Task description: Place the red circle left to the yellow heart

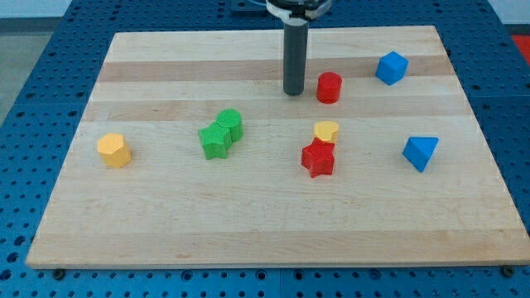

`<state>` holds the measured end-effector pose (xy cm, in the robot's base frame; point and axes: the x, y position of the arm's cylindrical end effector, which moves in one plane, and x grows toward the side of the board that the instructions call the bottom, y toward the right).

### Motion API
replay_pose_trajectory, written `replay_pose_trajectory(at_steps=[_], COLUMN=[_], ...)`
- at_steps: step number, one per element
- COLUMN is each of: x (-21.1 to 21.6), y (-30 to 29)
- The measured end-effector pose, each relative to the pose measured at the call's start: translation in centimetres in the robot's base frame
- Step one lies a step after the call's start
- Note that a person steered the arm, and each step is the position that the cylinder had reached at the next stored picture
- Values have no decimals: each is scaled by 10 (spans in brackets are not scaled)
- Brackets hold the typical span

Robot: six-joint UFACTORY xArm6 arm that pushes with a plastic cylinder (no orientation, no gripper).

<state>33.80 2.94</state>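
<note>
On the wooden table (83, 223), going near to far: the yellow heart (326, 131) sits right of centre, touching the red star (318, 158) in front of it. Farther back stands the red circle (329, 87), up and slightly right of the heart. My tip (294, 93) rests just left of the red circle, not quite touching. The rod carries no gripper and holds nothing. To land left of the heart, the circle must travel nearer and leftward. No writing is visible.
</note>
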Motion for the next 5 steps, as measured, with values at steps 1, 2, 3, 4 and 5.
replay_pose_trajectory(at_steps=[1, 2, 3, 4, 5], x=[0, 4, 4, -27, -37], y=[43, 54, 54, 58, 93])
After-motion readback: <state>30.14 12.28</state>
